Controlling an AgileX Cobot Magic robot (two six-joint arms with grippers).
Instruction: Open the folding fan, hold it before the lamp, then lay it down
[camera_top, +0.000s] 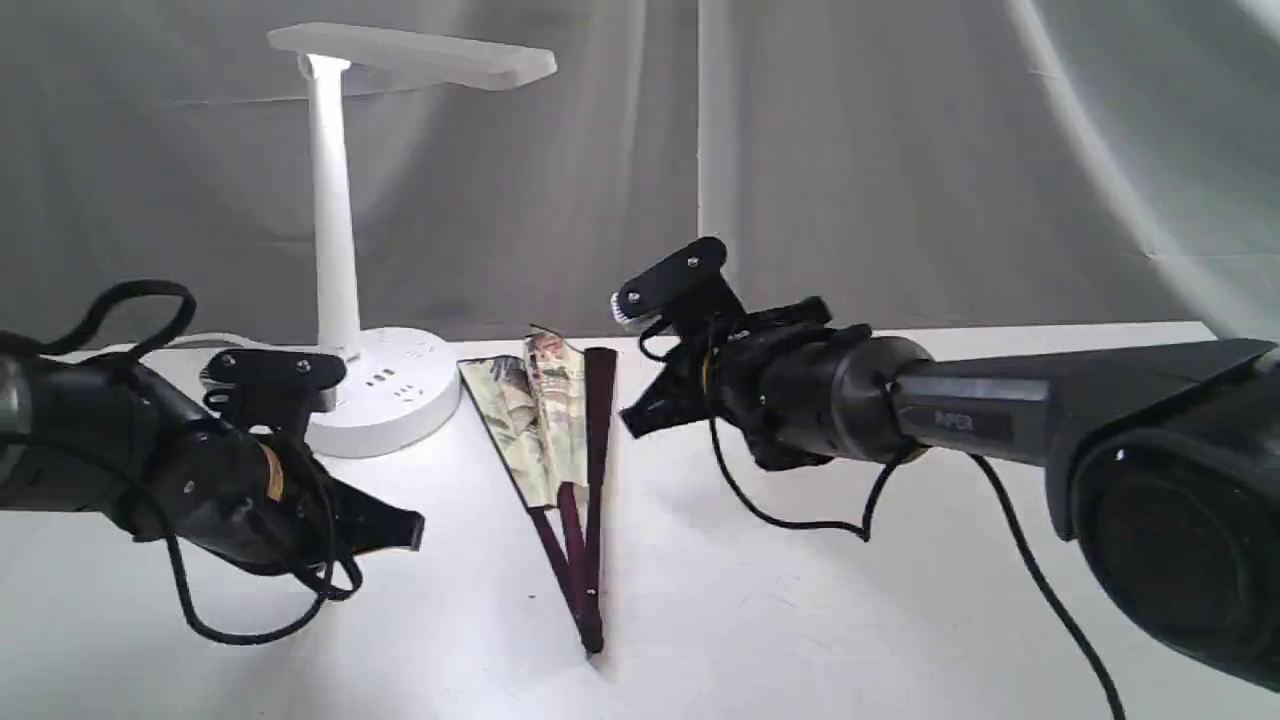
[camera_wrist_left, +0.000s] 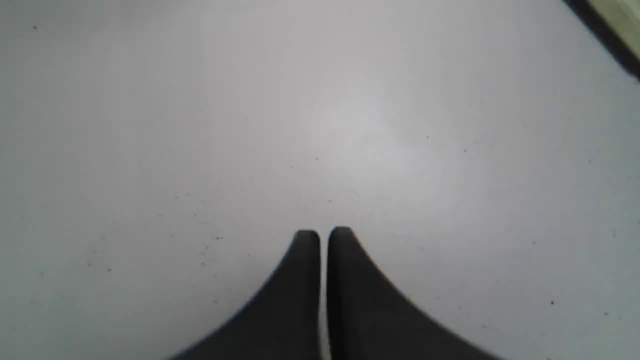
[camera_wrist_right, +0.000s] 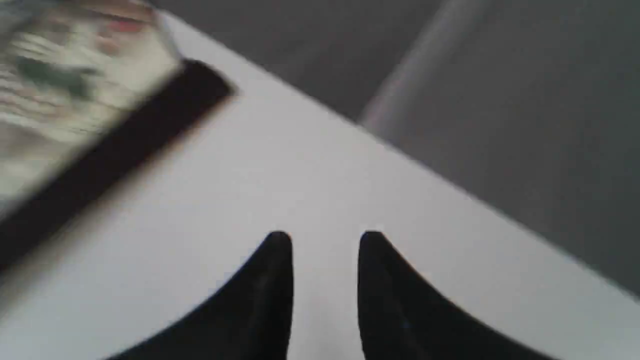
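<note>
- The fan (camera_top: 535, 420) lies flat on the table (camera_top: 800, 600), a few folds spread, just beside the lamp (camera_top: 335, 230) base, its pivot pointing away from the lamp.
- My left gripper (camera_wrist_left: 324, 235) hovers low near the lamp base, fingers pressed together on nothing, apart from the fan.
- My right gripper (camera_wrist_right: 325, 240) hangs beyond the fan from the lamp, fingers parted and empty, near the dark outer rib.
- The fan is likely light, with a paper leaf that tears easily and stiff wooden ribs. I would pinch the outer ribs, never the leaf.
</note>
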